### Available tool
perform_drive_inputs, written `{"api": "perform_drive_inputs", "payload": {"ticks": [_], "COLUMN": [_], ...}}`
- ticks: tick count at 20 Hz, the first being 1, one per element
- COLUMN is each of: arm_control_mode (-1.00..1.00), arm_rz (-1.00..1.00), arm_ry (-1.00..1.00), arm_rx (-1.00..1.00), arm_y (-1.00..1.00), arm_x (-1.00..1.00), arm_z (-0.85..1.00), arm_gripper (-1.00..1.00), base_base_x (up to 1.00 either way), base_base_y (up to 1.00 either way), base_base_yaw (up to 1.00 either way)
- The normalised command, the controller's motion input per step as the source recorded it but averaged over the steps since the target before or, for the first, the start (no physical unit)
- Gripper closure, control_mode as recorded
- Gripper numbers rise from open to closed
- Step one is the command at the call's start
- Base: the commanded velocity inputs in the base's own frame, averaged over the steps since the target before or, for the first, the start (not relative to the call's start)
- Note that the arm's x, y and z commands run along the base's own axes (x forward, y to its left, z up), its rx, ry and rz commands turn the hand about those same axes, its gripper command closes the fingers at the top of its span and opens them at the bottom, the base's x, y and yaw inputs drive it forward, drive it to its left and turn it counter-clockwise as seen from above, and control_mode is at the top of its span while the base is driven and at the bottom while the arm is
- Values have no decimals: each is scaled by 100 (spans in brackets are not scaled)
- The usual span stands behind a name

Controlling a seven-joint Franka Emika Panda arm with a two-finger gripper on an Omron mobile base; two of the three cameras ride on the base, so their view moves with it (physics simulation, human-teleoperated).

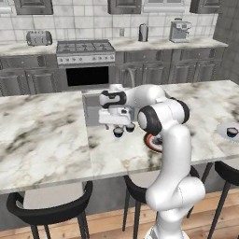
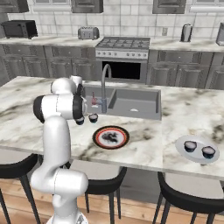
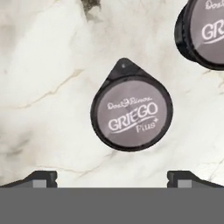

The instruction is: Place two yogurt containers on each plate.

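Observation:
My gripper (image 3: 113, 179) is open and hovers just short of one yogurt container (image 3: 131, 111), a dark cup with a grey "Griego" lid standing on the marble. A second yogurt container (image 3: 203, 33) stands close beside it. In the left base view the gripper (image 1: 117, 126) hangs close to the nearer cup (image 1: 118, 132), with the other cup (image 1: 130, 127) to its right. The red-rimmed plate (image 2: 110, 137) lies bare a little to the right of them. The white plate (image 2: 197, 149) at the far right holds two cups (image 2: 190, 146) (image 2: 208, 152).
A sink (image 2: 131, 103) with a tall faucet (image 2: 104, 87) is sunk into the island just behind the two loose cups. The island's front edge runs close by, with black stools (image 1: 51, 210) below it. A stove (image 1: 86, 51) and appliances line the back counter.

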Motion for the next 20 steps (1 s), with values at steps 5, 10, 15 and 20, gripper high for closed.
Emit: {"api": "perform_drive_inputs", "payload": {"ticks": [5,10,15,20], "arm_control_mode": [-100,-100,-100,-100], "arm_rz": [-9,-8,-1,0], "arm_ry": [-1,-10,-3,0], "arm_rx": [0,0,0,0], "arm_y": [-26,-17,-1,0], "arm_x": [-3,-8,0,0], "arm_z": [-11,-2,-2,-19], "arm_gripper": [-100,-100,-100,-100], "base_base_x": [0,0,0,0], "base_base_y": [0,0,0,0], "base_base_yaw": [0,0,0,0]}}
